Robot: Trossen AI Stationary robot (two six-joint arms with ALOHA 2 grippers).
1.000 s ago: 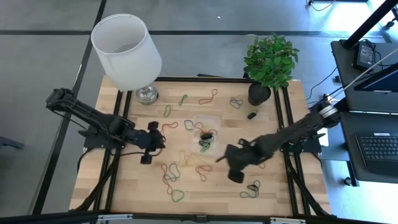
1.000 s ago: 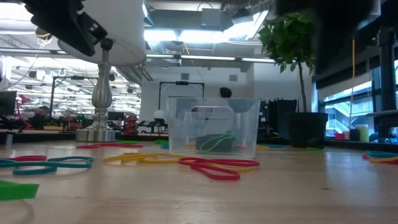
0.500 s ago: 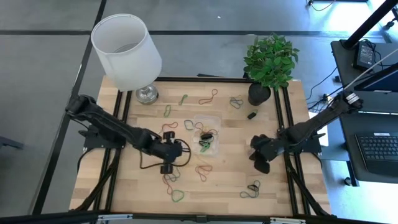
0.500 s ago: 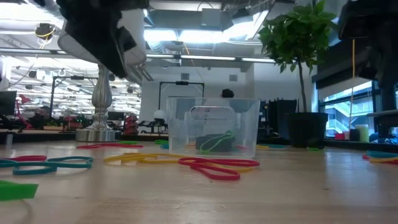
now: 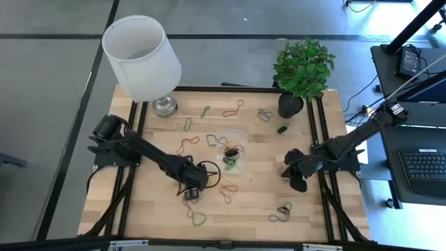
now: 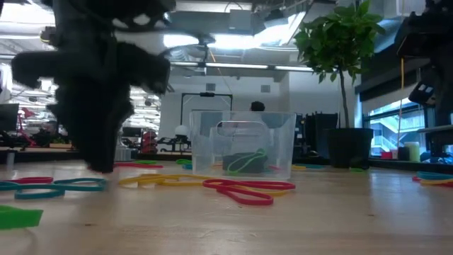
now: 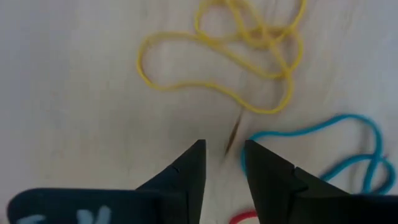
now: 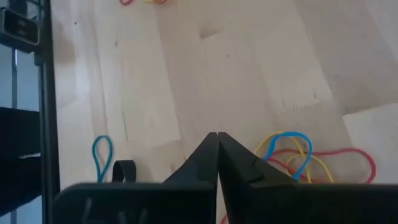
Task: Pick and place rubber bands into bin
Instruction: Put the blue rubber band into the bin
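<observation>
The clear bin (image 5: pixel 224 134) stands mid-table with a few dark and green rubber bands (image 5: pixel 230 156) in it. More rubber bands lie loose on the wood around it. My left gripper (image 5: pixel 189 192) is low over the table, near-left of the bin. It is open, with bare wood between the fingers (image 7: pixel 222 149). A yellow band (image 7: pixel 249 43) lies just beyond the fingers, a blue one (image 7: pixel 348 146) to one side and a bit of red band (image 7: pixel 244 216) close under one finger. My right gripper (image 5: pixel 296 176) hangs shut (image 8: pixel 217 138) to the right of the bin, holding nothing.
A white lamp (image 5: pixel 143 59) stands at the far left corner and a potted plant (image 5: pixel 303 70) at the far right, with a small black clip (image 5: pixel 283 128) near the pot. Loose bands lie along the far edge (image 5: pixel 233 108) and near the front right (image 5: pixel 282 211).
My left gripper has gone toward the table's right and near edge and come down close to the wood beside the loose bands. My right gripper has drawn back from the middle toward the table's right edge.
</observation>
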